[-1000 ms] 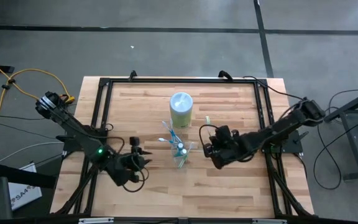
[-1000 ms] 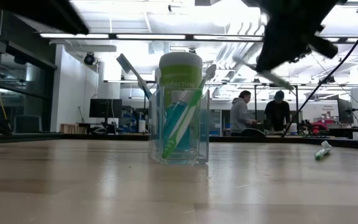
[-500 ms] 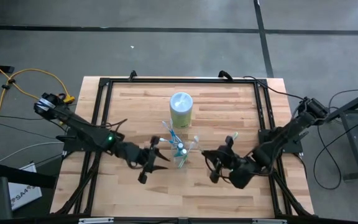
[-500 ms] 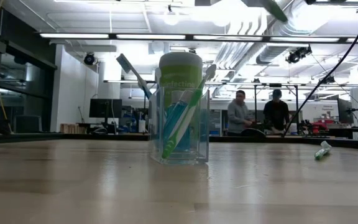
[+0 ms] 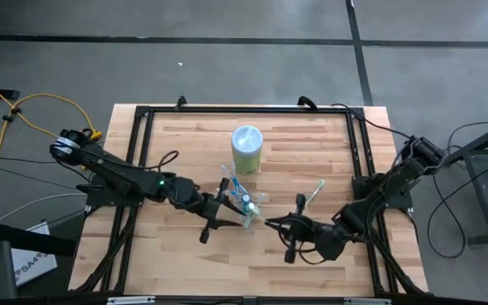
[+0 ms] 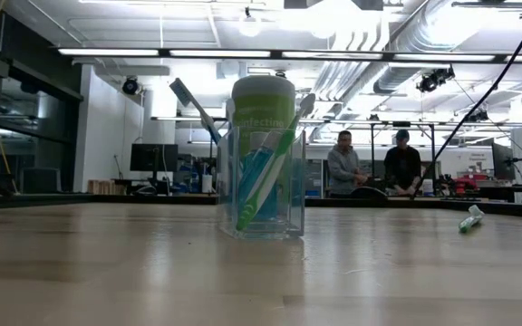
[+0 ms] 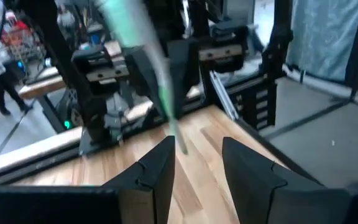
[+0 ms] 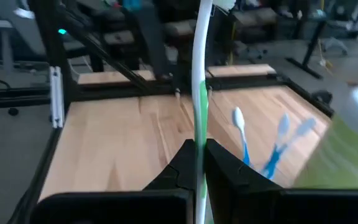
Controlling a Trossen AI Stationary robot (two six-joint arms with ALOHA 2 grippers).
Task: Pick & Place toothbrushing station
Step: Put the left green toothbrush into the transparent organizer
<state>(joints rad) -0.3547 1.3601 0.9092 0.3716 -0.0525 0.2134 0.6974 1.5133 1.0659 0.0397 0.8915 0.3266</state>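
Right pincer [image 5: 271,222] pinching a green-and-white toothbrush [image 8: 199,74], just right of the clear tumbler [image 5: 246,210] mid-counter [image 5: 312,144]. Left pincer [image 5: 227,212] spread, empty, at the tumbler's left side. Blue toothbrushes [image 6: 193,107] standing in the tumbler. Toothpaste tube [image 6: 470,218] lying apart, on the right in the low view.

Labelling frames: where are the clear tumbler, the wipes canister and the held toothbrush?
clear tumbler [image 6: 261,195], low view, front wall.
wipes canister [image 5: 246,149], high view, lid.
green-and-white toothbrush [image 8: 199,93], right wrist view, mid-handle.
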